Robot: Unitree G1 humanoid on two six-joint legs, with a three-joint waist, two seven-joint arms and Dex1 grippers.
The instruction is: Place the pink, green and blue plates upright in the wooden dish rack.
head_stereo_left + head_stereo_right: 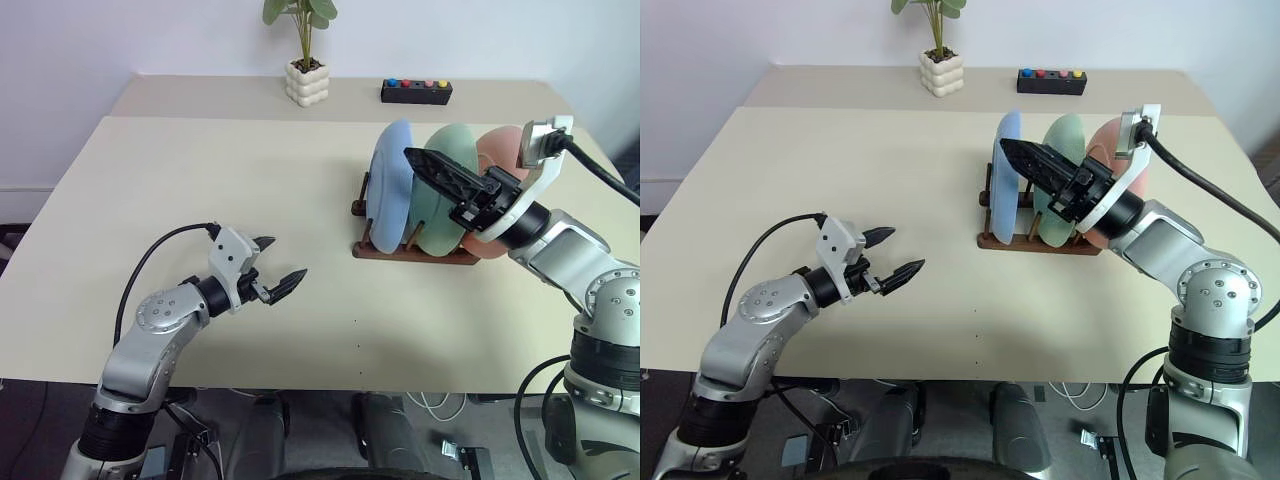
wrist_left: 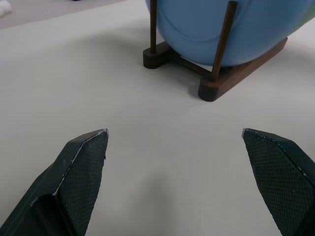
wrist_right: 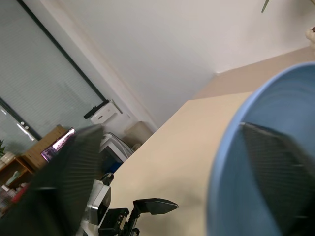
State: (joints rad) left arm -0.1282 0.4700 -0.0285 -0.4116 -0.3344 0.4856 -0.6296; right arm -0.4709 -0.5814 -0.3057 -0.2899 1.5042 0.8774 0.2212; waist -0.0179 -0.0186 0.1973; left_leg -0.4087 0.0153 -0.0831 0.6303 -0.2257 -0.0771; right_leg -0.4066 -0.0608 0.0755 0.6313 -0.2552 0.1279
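Left eye view: three plates — blue plate, green plate, pink plate.

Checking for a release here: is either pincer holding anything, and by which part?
Nothing is held. The right pincer is open beside the blue plate; the left pincer is open over the table.

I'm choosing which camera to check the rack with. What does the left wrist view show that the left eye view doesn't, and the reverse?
Left wrist view: a close look at the wooden dish rack's end, where two upright pegs bracket the blue plate's lower edge, seen past the open left gripper.

Left eye view: the green plate and pink plate upright to the right of the blue one, the right gripper beside them, a potted plant, and a black box with coloured buttons.

Both: rack, blue plate, beige table, left gripper.
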